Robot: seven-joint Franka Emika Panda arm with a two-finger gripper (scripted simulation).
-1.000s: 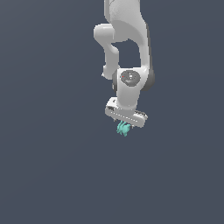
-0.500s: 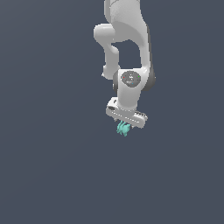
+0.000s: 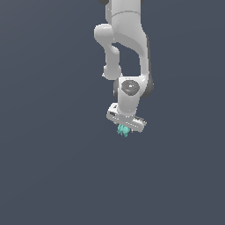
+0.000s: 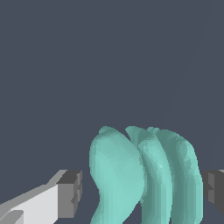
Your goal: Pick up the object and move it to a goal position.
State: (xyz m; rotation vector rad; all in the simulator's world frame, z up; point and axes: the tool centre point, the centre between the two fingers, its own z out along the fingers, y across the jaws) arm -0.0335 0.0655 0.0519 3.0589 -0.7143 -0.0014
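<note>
The object (image 3: 123, 130) is a small teal lobed thing with finger-like prongs, hanging just under the white hand in the exterior view. In the wrist view it (image 4: 140, 175) fills the space between the two grey finger pads (image 4: 70, 192). One pad touches its side; the other stands very close, with a thin sliver of background showing. My gripper (image 3: 125, 128) is open around the object, also shown in the wrist view (image 4: 141, 194). The fingertips are mostly hidden behind the object in the exterior view.
The white arm (image 3: 127, 52) reaches down from the top of the exterior view. Around and beneath it is only a uniform dark grey-blue surface with no other objects or edges in view.
</note>
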